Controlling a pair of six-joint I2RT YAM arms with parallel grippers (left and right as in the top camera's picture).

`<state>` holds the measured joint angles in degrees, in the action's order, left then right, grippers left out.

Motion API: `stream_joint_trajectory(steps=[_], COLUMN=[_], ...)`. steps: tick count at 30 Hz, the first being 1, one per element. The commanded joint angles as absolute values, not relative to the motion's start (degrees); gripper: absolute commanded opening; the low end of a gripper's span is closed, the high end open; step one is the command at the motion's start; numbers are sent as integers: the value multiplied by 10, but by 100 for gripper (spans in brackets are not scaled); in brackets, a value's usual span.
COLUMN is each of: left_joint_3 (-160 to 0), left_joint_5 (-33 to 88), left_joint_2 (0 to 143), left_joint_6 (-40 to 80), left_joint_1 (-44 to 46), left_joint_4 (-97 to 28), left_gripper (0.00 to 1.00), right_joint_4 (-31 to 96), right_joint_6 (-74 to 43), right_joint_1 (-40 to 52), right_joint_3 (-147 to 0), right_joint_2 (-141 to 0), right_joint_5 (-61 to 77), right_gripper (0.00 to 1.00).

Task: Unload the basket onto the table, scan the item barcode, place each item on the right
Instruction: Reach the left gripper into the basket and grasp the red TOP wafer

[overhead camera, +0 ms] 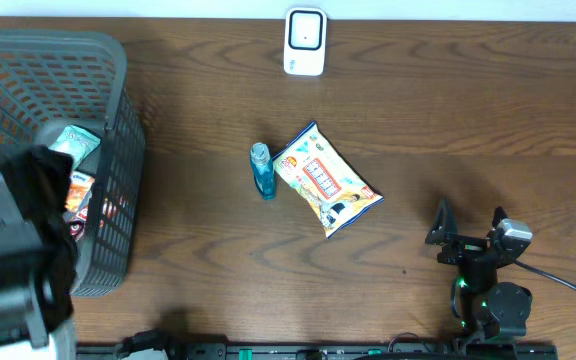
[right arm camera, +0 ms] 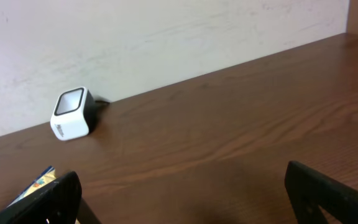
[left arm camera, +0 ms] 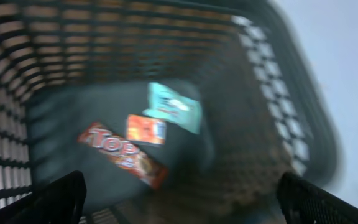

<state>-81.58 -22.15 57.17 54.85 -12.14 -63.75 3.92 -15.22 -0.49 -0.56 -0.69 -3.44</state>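
Hovering over the grey mesh basket (overhead camera: 118, 90) at the table's (overhead camera: 468, 110) 9 o'clock edge, the left gripper (left arm camera: 180, 186) has its jaws spread wide and holds nothing. Both black fingers (left arm camera: 55, 199) show at the bottom corners of the left wrist view, which is blurred. On the basket floor below lie three items:
- a red "Top" chocolate bar (left arm camera: 126, 154) at 7 o'clock
- a small orange packet (left arm camera: 145, 129) beside the middle of the bar's upper long side
- a teal packet (left arm camera: 174, 107) at 1 o'clock of the orange one, overlapping it or touching it

The right gripper (overhead camera: 468, 225) sits at the table's 5 o'clock, low over bare wood. Its jaws are fully apart, it is empty, and it points toward 12 o'clock.

The white barcode scanner (overhead camera: 305, 42) stands at the 12 o'clock edge against the wall, with a cable behind it. It sits well apart from both grippers. In the right wrist view it shows at 10 o'clock.

A snack packet (overhead camera: 325, 180) lies flat near the table's centre, angled with its long axis running 11 to 5 o'clock. A small blue bottle (overhead camera: 262, 170) lies just beside the packet at its 9 o'clock. Whether the two touch is unclear. One corner of the packet peeks in at 8 o'clock of the right wrist view.
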Motion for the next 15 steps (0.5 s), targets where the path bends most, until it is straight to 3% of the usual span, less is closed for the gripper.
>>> stream_joint_trajectory(steps=[1, 8, 15], left_joint_3=[-805, -805, -798], left_joint_5=[-189, -132, -74], left_joint_2=[621, 751, 875], left_joint_6=[570, 555, 689], left_joint_1=[-170, -220, -252], left_joint_4=[-640, -655, -710], left_gripper=[98, 98, 98], right_joint_4=[39, 39, 39], right_joint_6=[-145, -145, -145], right_joint_1=[4, 4, 4], right_joint_3=[-3, -3, -3], right_joint_2=[-4, -4, -4], right_joint_5=[-39, -39, -39], right_gripper=[99, 99, 99])
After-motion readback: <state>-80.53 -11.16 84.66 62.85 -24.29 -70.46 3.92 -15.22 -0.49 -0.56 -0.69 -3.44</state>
